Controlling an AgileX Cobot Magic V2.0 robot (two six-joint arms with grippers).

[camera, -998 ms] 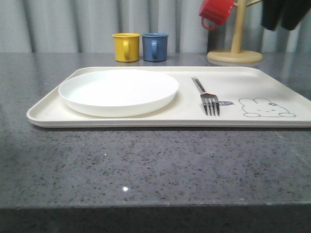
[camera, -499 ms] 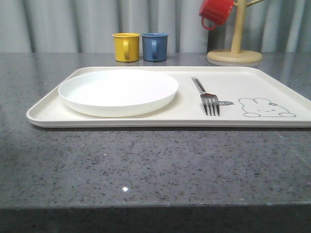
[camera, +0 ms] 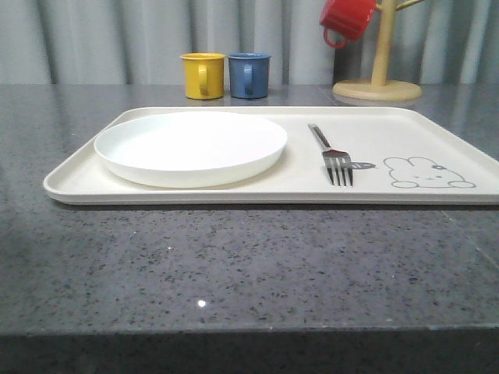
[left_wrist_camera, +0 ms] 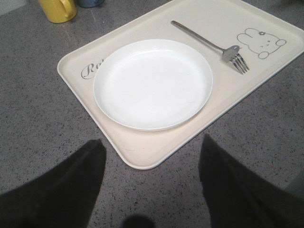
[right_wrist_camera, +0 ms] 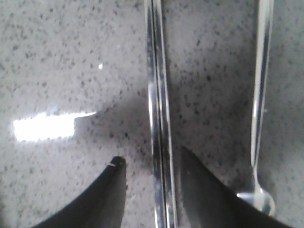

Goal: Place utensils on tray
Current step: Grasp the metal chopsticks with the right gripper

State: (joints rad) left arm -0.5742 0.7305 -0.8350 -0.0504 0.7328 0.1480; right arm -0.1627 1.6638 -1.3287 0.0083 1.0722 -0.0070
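Plate [camera: 191, 146] and fork [camera: 334, 156] already lie on the tray [camera: 437, 128]. Right gripper [right_wrist_camera: 151, 166], jaws narrowly parted, straddles the chopsticks [right_wrist_camera: 158, 95] on the counter beside the spoon [right_wrist_camera: 260, 104], probably for a pinch. Left gripper [left_wrist_camera: 149, 156] hangs wide, empty, near the tray's corner.

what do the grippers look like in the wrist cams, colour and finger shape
Both look black and matte. In the left wrist view, the left gripper shows two broad dark fingers, blurred and tapering toward rounded tips. In the right wrist view, the right gripper has two dark fingers narrowing to pointed tips, one with a small pale mark at its tip. No cables or lettering can be made out.
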